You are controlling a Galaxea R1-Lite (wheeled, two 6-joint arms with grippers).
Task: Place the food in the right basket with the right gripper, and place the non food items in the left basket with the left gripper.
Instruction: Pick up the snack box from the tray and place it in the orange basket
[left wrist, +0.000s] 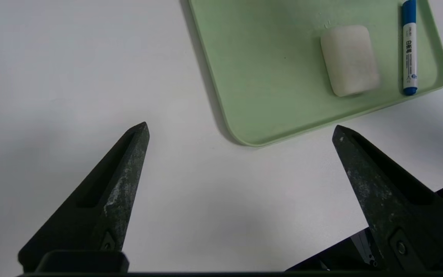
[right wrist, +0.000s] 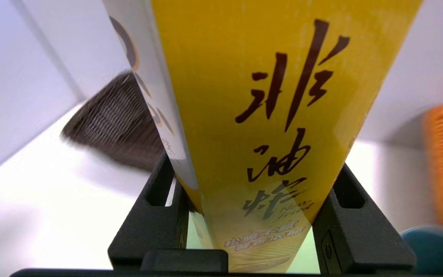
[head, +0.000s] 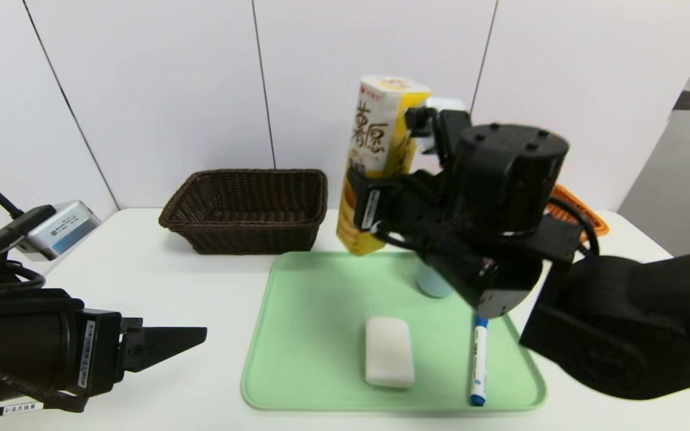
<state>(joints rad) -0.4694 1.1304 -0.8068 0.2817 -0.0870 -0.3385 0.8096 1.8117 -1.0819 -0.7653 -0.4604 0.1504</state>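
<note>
1. Left gripper: parked over the bare worktop, near-left of the tray; fingers spread wide, holding nothing.
2. Soap and pen: lying on the tray's near half, the pen along its right edge, long axis running near to far. Both are non-food.
3. Right gripper: raised above the tray's far edge; fingers pinching the lower end of the box.
4. Box: a yellow snack carton, clear of the tray, long axis near upright and leaning slightly left at the base. Judged the food item in hand.
5. Cup: a pale container on the tray's far right, mostly hidden behind the right gripper.
6. Brown basket: beyond the tray's far-left corner.
7. Orange basket: beyond the tray's far-right corner, largely hidden by the arm. It lies right of the held box, so the coming carry should go rightward.
</note>
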